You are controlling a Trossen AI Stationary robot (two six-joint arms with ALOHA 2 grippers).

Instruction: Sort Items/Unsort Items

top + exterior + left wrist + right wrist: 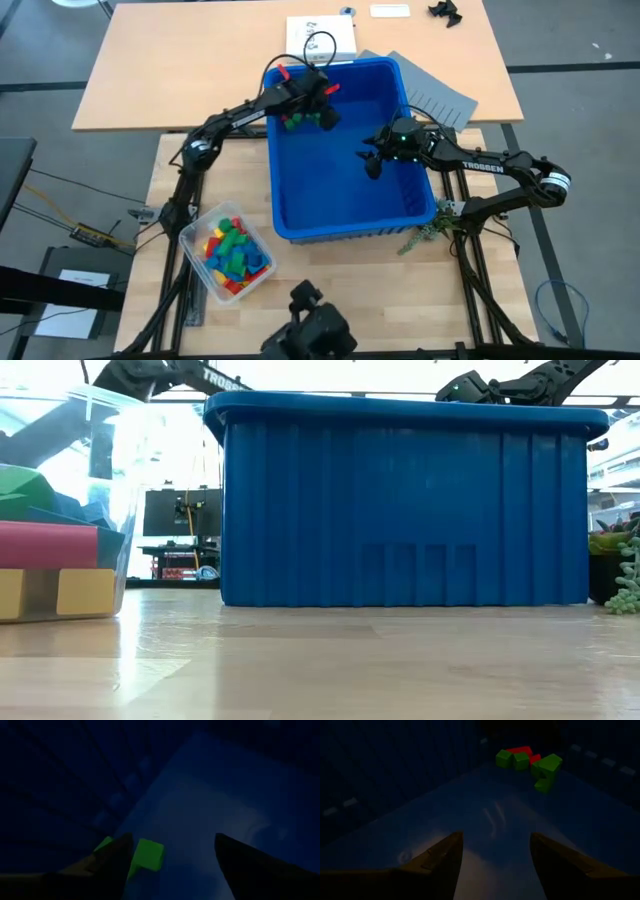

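Your left end effector (322,112) hangs spread over green and red blocks (296,121) in the bin's (345,225) far corner. Right end effector (372,160) spread, seemingly empty, mid-bin. More blocks fill the tabletop tub (192,240).

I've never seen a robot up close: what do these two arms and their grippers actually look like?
Both are slim, dark, jointed arms. The right arm carries white TROSSEN lettering, a pale band near one joint and a small green light by its wrist. Each gripper ends in two dark, tapering fingers. A black cable loops behind the left arm.

Overhead looks down; low faces bin (400,510) wall close.
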